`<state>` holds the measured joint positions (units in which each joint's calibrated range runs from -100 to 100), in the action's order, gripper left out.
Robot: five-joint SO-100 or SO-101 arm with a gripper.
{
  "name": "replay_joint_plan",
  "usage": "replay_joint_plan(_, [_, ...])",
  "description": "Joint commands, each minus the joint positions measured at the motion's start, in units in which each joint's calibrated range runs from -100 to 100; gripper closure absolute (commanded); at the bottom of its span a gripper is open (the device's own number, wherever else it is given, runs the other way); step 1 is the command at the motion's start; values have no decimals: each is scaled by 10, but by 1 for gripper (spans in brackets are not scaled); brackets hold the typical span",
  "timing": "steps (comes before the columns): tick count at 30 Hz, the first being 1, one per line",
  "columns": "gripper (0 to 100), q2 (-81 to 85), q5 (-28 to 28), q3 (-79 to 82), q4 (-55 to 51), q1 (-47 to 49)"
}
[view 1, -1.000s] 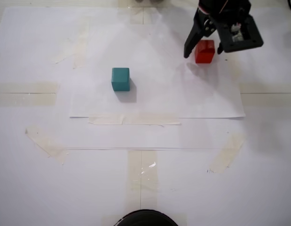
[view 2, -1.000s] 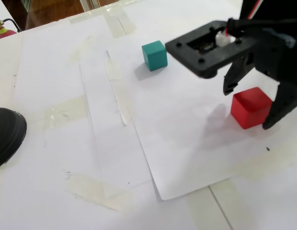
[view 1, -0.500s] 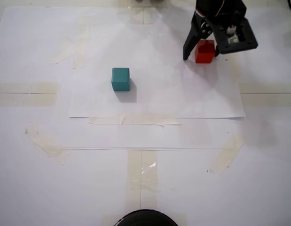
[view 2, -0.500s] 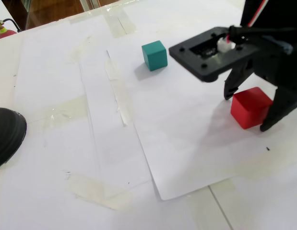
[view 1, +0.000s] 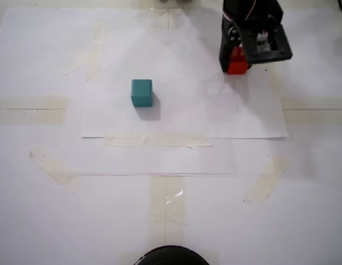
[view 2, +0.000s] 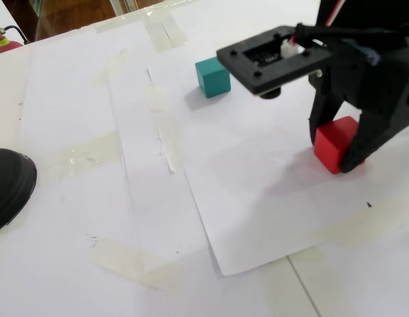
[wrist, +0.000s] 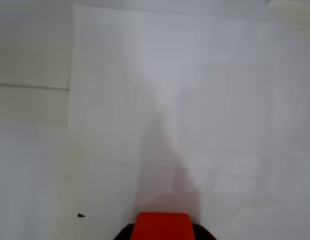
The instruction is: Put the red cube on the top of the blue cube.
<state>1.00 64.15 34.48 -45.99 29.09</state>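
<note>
The red cube [view 2: 333,146] sits at the right of the white paper, held between the two black fingers of my gripper [view 2: 335,156], which is shut on it. From above, only part of the red cube [view 1: 236,67] shows beneath the gripper [view 1: 235,65] and its camera mount. In the wrist view the red cube [wrist: 162,226] fills the bottom edge with a dark finger on either side of it. The blue cube [view 1: 141,91] is teal and stands alone and upright, well to the left of the gripper; in a fixed view the blue cube [view 2: 213,76] lies just left of the camera mount.
A white paper sheet [view 1: 182,118] is taped to the table with several tape strips [view 1: 157,140]. A black rounded object [view 1: 171,255] sits at the near edge, and the same black object [view 2: 9,185] shows at the left in a fixed view.
The fingers, spread wide around the red cube a second ago, have closed onto its sides. The gripper body has swung slightly left over the cube. The blue cube has not moved.
</note>
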Motion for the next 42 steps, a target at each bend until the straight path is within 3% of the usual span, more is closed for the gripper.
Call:
replay_joint_plan(1, [86,11,0,3,-12,-3])
replay_joint_plan(20, [90,103,-53,-153,-331,-111])
replay_joint_plan(31, [90,102,-140,-260,-350,-232])
replay_joint_plan(42, [90,38,-188,-367,-345,-317])
